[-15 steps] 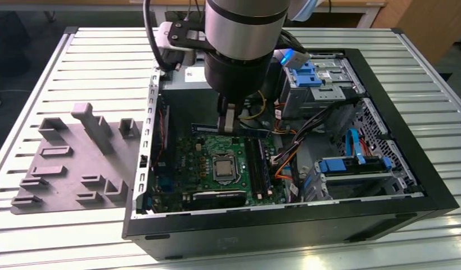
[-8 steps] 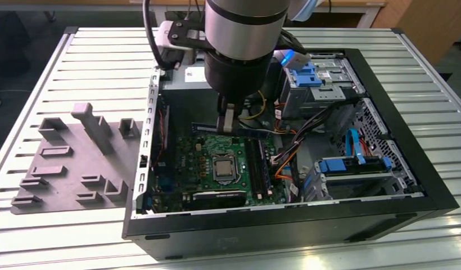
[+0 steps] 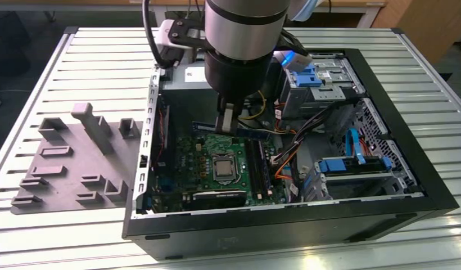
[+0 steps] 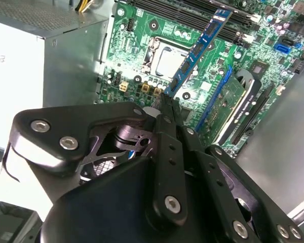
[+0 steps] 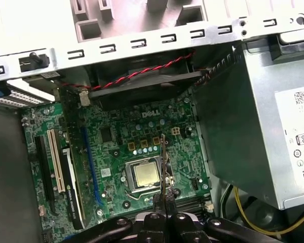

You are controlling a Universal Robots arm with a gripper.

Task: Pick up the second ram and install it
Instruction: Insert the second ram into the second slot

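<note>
My gripper [image 3: 227, 125] hangs inside the open computer case, over the green board [image 3: 194, 151], shut on the second ram [image 3: 249, 134]. In the exterior view the ram is a long dark strip held level just above the board's far edge. The second wrist view has the ram [image 4: 197, 48] reaching out from my gripper [image 4: 167, 101] above the processor socket [image 4: 164, 63], towards the long black slots [image 4: 192, 14]. Seen edge-on in the first wrist view, the ram [image 5: 163, 167] is a thin line rising from my gripper [image 5: 165, 205] across the socket [image 5: 146, 174].
The case walls [image 3: 290, 225] ring the board. A grey power supply [image 5: 253, 126] stands beside it, with a cable bundle [image 3: 294, 147] and blue-tabbed drive bays [image 3: 354, 166] on the exterior view's right. A grey moulded tray [image 3: 73, 169] lies on the slatted table at that view's left.
</note>
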